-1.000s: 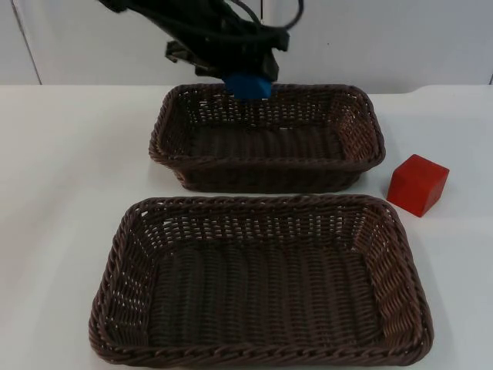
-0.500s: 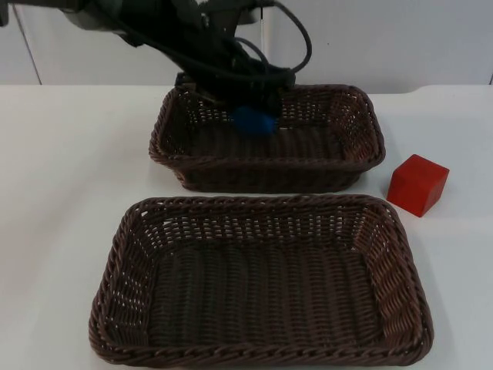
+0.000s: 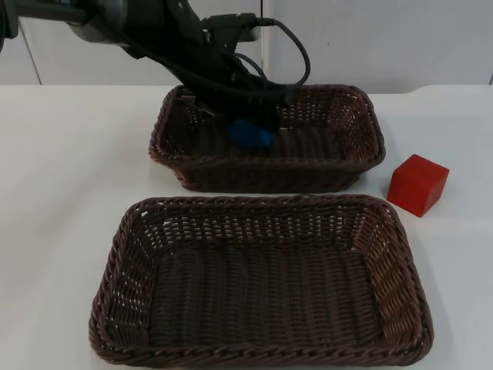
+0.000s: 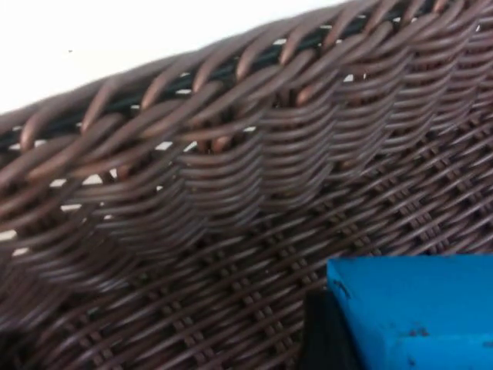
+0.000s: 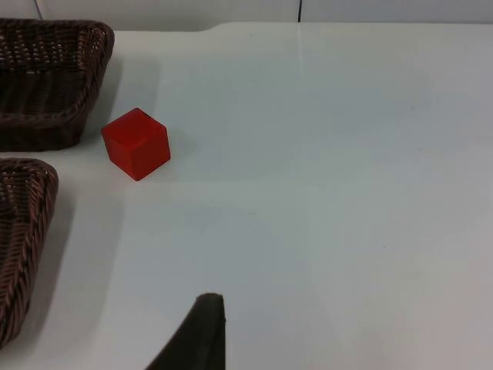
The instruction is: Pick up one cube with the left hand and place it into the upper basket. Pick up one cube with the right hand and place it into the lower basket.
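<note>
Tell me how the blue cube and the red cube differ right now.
The blue cube is down inside the upper basket, held by the left gripper; the red cube sits free on the white table, right of that basket, with nothing gripping it. Colour differs: one blue, one red. Both are plain solid-coloured blocks. The right gripper waits over the table, away from the red cube.

Blue cube [image 4: 416,308] cut off (left claw [image 3: 250,127] half-hidden).

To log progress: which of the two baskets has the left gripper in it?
The upper basket: left gripper holds the blue cube inside it.
</note>
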Tool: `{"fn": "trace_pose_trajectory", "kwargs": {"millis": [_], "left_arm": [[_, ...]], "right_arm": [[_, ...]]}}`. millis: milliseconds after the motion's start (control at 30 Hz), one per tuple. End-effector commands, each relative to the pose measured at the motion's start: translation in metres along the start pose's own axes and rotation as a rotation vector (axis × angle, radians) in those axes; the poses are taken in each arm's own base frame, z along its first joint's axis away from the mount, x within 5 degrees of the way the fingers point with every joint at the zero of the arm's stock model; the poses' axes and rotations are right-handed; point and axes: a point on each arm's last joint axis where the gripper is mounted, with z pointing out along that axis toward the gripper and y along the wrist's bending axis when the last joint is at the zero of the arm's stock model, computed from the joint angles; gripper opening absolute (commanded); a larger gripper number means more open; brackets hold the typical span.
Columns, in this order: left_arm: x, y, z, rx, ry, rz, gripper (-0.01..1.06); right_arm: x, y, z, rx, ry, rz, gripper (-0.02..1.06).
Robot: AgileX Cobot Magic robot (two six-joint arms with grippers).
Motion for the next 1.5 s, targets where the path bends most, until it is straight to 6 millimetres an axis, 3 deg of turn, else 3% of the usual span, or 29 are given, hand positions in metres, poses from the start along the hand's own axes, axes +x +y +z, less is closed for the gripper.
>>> {"fn": "trace_pose_trajectory", "kwargs": {"millis": [0, 67, 200, 233, 567, 767, 933, 1100, 1133, 1267, 1300, 1400, 1467], "left_arm": [[-0.001, -0.003, 0.0, 0.007, 0.01, 0.005, 0.0], [0.0, -0.003, 0.0, 0.007, 0.011, 0.005, 0.03], [0.0, -0.003, 0.0, 0.004, 0.013, 0.011, 0.23], [0.0, -0.003, 0.0, 0.004, 0.013, 0.011, 0.23], [0.0, -0.003, 0.0, 0.002, 0.011, 0.012, 0.72], [-0.002, -0.003, -0.002, 0.002, 0.006, 0.013, 0.77], [-0.015, -0.007, -0.021, -0.008, -0.028, 0.043, 0.77], [-0.045, -0.023, -0.073, -0.01, -0.117, 0.094, 0.77], [-0.045, -0.023, -0.073, -0.01, -0.117, 0.094, 0.77], [-0.07, -0.04, -0.13, -0.008, -0.213, 0.136, 0.77], [-0.07, -0.04, -0.13, -0.008, -0.213, 0.136, 0.77], [-0.081, -0.05, -0.168, -0.02, -0.267, 0.177, 0.77], [-0.083, -0.053, -0.177, -0.023, -0.275, 0.187, 0.77]], "right_arm": [[0.0, 0.0, 0.0, 0.003, -0.005, -0.011, 1.05], [0.0, 0.0, 0.0, 0.003, -0.005, -0.011, 1.05], [0.0, 0.0, 0.0, 0.003, -0.005, -0.011, 1.05], [0.0, 0.0, 0.0, 0.003, -0.005, -0.011, 1.05], [0.0, 0.0, 0.0, 0.003, -0.005, -0.011, 1.05], [0.0, 0.0, 0.0, 0.003, -0.005, -0.011, 1.05], [0.0, 0.0, 0.0, 0.003, -0.005, -0.011, 1.05], [0.0, 0.0, 0.0, 0.003, -0.005, -0.011, 1.05], [0.0, 0.0, 0.0, 0.003, -0.005, -0.011, 1.05], [0.0, 0.0, 0.0, 0.003, -0.005, -0.011, 1.05], [0.0, 0.0, 0.0, 0.003, -0.005, -0.011, 1.05], [0.0, 0.0, 0.0, 0.003, -0.005, -0.011, 1.05], [0.0, 0.0, 0.0, 0.003, -0.005, -0.011, 1.05]]}}
